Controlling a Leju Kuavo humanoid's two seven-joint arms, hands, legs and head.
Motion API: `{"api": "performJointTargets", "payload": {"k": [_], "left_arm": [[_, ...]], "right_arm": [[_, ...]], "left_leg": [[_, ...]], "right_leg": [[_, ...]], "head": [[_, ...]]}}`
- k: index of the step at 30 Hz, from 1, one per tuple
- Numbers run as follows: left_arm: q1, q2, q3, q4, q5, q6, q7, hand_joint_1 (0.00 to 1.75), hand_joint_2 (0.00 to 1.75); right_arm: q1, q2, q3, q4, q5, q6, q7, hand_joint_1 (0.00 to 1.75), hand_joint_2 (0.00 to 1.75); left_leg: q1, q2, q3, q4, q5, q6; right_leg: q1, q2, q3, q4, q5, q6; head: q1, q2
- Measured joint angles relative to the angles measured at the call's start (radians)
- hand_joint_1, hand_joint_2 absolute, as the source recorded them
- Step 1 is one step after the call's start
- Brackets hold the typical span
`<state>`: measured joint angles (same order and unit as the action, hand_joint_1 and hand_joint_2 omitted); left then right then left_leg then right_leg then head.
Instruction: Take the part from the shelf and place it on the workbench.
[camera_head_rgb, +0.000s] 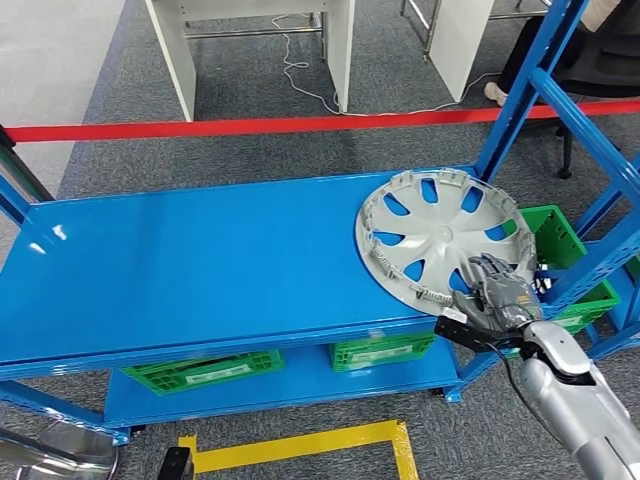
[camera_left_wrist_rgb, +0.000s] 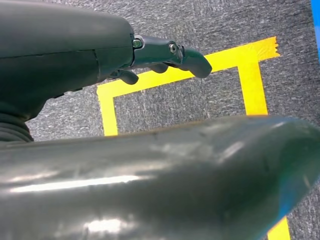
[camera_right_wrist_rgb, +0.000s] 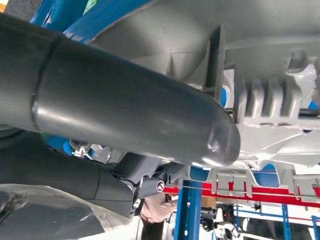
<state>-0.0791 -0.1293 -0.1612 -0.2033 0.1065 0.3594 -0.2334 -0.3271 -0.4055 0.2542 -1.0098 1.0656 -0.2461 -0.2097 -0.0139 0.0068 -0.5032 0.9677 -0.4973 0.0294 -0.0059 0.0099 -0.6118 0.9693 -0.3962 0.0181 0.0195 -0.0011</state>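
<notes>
A silver-grey hubcap (camera_head_rgb: 441, 235) lies flat at the right end of the blue shelf (camera_head_rgb: 189, 260), its near rim reaching past the shelf's front edge. My right hand (camera_head_rgb: 498, 295) grips that near rim, with its fingers curled over the top. In the right wrist view the thick thumb (camera_right_wrist_rgb: 132, 110) lies against the hubcap's ribbed underside (camera_right_wrist_rgb: 271, 100). My left hand (camera_left_wrist_rgb: 113, 60) hangs low over the carpet, its fingers (camera_left_wrist_rgb: 170, 52) stretched out and holding nothing.
Green crates (camera_head_rgb: 204, 370) (camera_head_rgb: 381, 350) sit on the lower shelf, and another green crate (camera_head_rgb: 562, 240) stands behind the hubcap. Blue uprights (camera_head_rgb: 521, 90) frame the right end. A red belt is strung above the floor, and a yellow square (camera_head_rgb: 302, 445) marks the floor. A person (camera_head_rgb: 543, 50) sits far right.
</notes>
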Motion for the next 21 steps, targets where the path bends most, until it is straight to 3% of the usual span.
{"api": "performJointTargets", "payload": {"k": [11,21], "left_arm": [[-0.003,0.000,-0.008,0.000,-0.021,-0.013,0.014,0.00,0.00],[-0.005,-0.007,-0.021,0.000,-0.034,-0.020,0.018,0.00,0.00]], "right_arm": [[-0.043,-0.023,0.058,0.004,0.016,0.031,0.004,0.00,0.00],[-0.059,-0.020,0.087,-0.013,-0.063,0.027,-0.014,0.00,0.00]], "left_leg": [[0.000,0.001,0.000,0.000,0.000,0.000],[0.001,0.001,-0.001,0.000,0.001,-0.001]], "right_leg": [[0.000,0.001,0.000,0.000,0.002,0.000],[0.000,0.001,-0.001,0.000,0.002,0.000]], "head": [[0.000,0.000],[0.000,0.000]]}}
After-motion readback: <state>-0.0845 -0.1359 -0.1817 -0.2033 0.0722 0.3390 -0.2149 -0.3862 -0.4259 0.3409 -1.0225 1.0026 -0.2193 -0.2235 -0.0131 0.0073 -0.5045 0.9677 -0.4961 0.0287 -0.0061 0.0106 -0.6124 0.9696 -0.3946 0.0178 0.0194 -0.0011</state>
